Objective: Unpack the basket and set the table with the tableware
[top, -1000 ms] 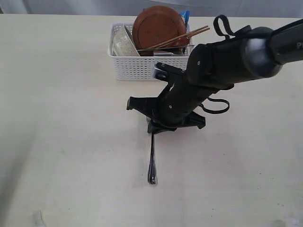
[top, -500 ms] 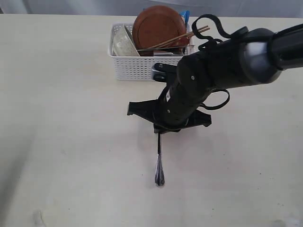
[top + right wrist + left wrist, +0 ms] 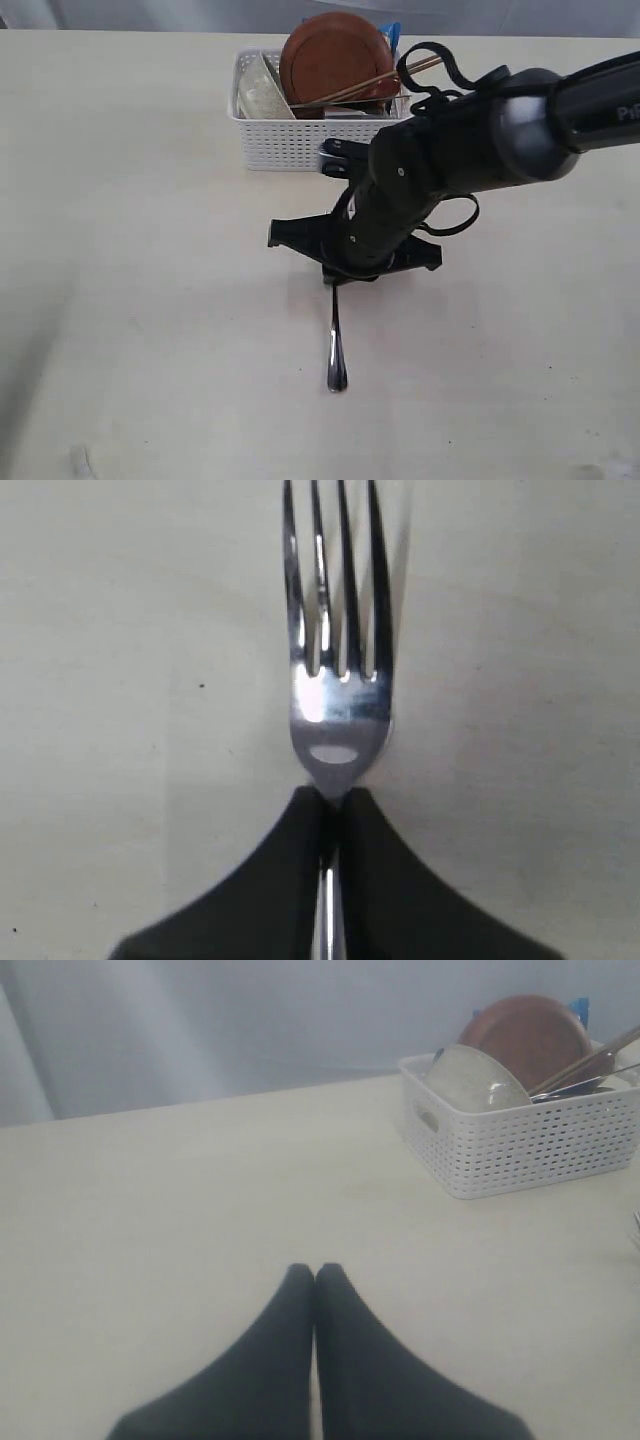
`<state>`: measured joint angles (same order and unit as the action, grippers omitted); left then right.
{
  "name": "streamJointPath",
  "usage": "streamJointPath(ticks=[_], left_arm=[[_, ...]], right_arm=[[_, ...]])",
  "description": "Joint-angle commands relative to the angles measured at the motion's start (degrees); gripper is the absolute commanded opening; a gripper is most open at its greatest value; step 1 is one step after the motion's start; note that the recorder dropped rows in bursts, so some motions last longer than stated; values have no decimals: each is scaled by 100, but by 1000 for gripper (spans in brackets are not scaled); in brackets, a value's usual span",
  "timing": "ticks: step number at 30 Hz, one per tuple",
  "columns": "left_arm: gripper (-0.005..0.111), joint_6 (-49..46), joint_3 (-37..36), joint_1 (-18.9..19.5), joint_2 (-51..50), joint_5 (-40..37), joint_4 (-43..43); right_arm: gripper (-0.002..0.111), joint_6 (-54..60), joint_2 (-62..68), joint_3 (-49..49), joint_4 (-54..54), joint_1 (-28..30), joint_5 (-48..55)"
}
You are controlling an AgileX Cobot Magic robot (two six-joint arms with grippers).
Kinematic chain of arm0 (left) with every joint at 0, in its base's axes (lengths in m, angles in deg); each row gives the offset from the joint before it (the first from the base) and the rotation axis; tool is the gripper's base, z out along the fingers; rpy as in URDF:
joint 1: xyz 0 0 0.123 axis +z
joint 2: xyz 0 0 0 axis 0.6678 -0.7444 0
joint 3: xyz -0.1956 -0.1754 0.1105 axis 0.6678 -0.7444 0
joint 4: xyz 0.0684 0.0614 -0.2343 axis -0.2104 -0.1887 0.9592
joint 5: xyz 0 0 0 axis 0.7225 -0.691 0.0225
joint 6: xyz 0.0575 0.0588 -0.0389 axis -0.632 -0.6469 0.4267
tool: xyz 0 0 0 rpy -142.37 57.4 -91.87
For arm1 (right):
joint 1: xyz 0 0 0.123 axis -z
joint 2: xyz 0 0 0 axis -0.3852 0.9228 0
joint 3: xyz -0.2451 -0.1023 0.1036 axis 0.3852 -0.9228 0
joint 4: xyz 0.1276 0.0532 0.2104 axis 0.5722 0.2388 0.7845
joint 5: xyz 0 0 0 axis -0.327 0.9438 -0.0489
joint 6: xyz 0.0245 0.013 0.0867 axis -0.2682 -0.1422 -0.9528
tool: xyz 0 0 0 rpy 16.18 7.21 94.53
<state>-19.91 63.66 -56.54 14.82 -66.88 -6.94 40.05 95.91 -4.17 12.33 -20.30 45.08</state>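
My right gripper is shut on the neck of a steel fork, in front of the basket. The fork's handle points toward the near edge, its end low over the table. The white lattice basket stands at the back. It holds a reddish-brown plate, a pale bowl and brown chopsticks. My left gripper is shut and empty over bare table, well short of the basket. The exterior view does not show it.
A blue thing sticks up behind the plate in the basket. The right arm stretches in from the right, low over the table beside the basket.
The right gripper and the fork have shifted slightly to the right; the fork's handle end now lies a little further right. The basket and its contents have not moved.
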Motion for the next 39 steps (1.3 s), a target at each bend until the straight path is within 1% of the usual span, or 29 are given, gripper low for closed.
streamJointPath(ticks=[1,4,5,9,10,11,14,17,22,24,27,30,32,35,36,39], left_arm=[[0,0,-10,-36,20,-5,-15],[0,0,-10,-36,20,-5,-15],[0,0,-10,-36,20,-5,-15],[0,0,-10,-36,20,-5,-15],[0,0,-10,-36,20,-5,-15],[0,0,-10,-36,20,-5,-15],[0,0,-10,-36,20,-5,-15],[0,0,-10,-36,20,-5,-15],[0,0,-10,-36,20,-5,-15],[0,0,-10,-36,20,-5,-15],[0,0,-10,-36,20,-5,-15],[0,0,-10,-36,20,-5,-15],[0,0,-10,-36,20,-5,-15],[0,0,-10,-36,20,-5,-15],[0,0,-10,-36,20,-5,-15],[0,0,-10,-36,20,-5,-15]], right_arm=[[0,73,94,34,-83,-2,34],[1,58,94,81,-46,-2,52],[5,58,94,109,-47,-2,89],[32,58,94,228,-47,-2,313],[38,58,94,272,-47,-2,388],[40,58,94,306,-47,-2,437],[41,96,70,527,-105,-2,746],[41,117,8,973,-509,-2,1371],[41,117,-214,2136,-1453,21,2927],[41,187,-310,2674,-1661,140,3449],[41,319,-358,3444,-1673,470,3918],[41,319,-358,3934,-1588,834,4067],[41,403,-358,4073,-1540,1047,4000],[41,817,-307,4114,-1540,1285,3810],[41,1066,-260,4114,-1540,1330,3735],[41,2295,-107,4114,-1602,1355,3522]])
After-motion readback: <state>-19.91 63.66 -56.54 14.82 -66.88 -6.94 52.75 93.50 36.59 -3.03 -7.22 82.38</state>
